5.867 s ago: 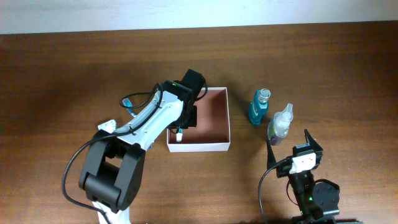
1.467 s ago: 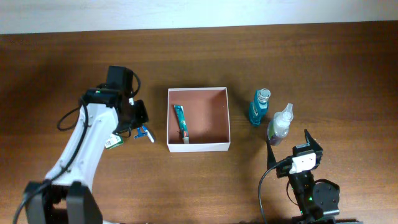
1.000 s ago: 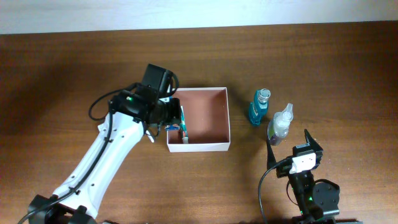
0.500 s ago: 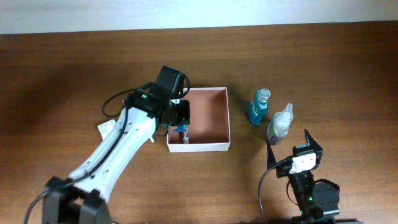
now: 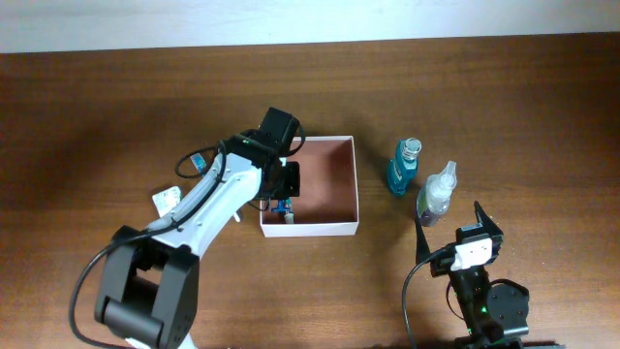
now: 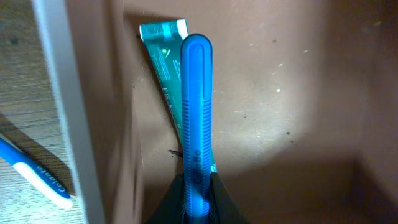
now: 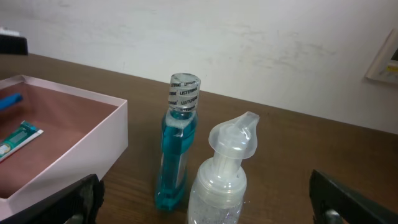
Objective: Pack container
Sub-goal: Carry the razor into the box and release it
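One container (image 5: 310,229) — wood table (image 5: 116,97), white wall (image 5: 291,19)

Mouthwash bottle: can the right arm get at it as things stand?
Probably, but tight: the right pincer is open and the mouthwash bottle stands uncovered, yet the foam pump bottle sits nearer, close beside it.

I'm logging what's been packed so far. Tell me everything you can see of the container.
The container is a square, shallow, open-topped box: thin white walls, reddish-brown inside, cardboard by its look. It sits flat on the wooden table. A teal tube lies on its floor by the left wall. The left gripper, shut on a blue handle, hangs over that side.
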### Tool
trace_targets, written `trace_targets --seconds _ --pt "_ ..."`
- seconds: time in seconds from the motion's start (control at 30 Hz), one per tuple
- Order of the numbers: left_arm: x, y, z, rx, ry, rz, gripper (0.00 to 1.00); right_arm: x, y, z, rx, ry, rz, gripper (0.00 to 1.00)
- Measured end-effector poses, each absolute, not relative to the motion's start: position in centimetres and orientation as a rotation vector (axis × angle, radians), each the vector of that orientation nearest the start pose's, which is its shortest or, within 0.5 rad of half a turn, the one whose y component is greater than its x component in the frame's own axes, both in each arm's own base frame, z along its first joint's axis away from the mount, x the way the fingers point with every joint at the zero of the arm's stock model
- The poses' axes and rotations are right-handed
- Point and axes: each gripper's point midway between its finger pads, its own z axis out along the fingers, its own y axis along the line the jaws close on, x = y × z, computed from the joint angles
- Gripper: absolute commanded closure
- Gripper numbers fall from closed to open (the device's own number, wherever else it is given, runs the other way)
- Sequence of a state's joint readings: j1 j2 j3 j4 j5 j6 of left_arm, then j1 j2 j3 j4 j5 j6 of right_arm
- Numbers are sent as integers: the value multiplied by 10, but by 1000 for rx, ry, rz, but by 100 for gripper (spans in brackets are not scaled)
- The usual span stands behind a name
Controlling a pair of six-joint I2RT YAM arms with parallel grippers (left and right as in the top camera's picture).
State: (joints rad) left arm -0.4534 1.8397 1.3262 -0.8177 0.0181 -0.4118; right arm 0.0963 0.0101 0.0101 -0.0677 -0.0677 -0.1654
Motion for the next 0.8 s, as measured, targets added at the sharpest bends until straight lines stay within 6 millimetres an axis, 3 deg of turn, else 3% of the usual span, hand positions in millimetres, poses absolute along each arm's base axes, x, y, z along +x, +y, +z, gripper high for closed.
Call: trace_targets --seconds 0.17,0.23,0.4,0.47,0.8 --pt "350 -174 52 64 2948 -156 97 244 35 160 -265 1616 3 2" --pt "350 -173 50 63 2952 -148 92 244 35 160 -265 1616 3 2" --pt "350 -172 48 62 2952 -143 89 244 35 160 -265 1617 3 2" --pt "350 -172 48 62 2951 -140 82 244 35 160 -265 1616 3 2" --pt "349 -171 48 57 2958 -130 81 244 35 160 -265 1616 3 2"
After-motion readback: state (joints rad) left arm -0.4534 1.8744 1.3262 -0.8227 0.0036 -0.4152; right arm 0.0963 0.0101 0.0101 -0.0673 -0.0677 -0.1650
